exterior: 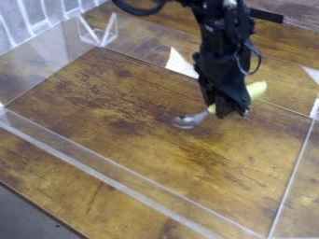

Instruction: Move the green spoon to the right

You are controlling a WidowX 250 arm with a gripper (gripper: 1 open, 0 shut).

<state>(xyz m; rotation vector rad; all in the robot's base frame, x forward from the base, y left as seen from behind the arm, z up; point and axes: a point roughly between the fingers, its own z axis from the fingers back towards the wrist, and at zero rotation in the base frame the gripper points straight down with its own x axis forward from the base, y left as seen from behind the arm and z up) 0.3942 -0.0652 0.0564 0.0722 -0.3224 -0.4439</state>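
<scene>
The green spoon (191, 119) lies low over the wooden table (112, 103), right of centre. Its shiny silver bowl points left. A piece of its yellow-green handle (256, 91) shows to the right of the arm. My black gripper (228, 106) comes down steeply from above and is shut on the green spoon at the handle near the bowl. The gripped stretch of the handle is hidden behind the fingers. I cannot tell whether the bowl touches the wood.
Clear plastic walls fence the table: a low one along the front (137, 182), one at the right (305, 149), more at the back left. White paper corners sit behind the arm (181, 63) and at the right edge (312, 75).
</scene>
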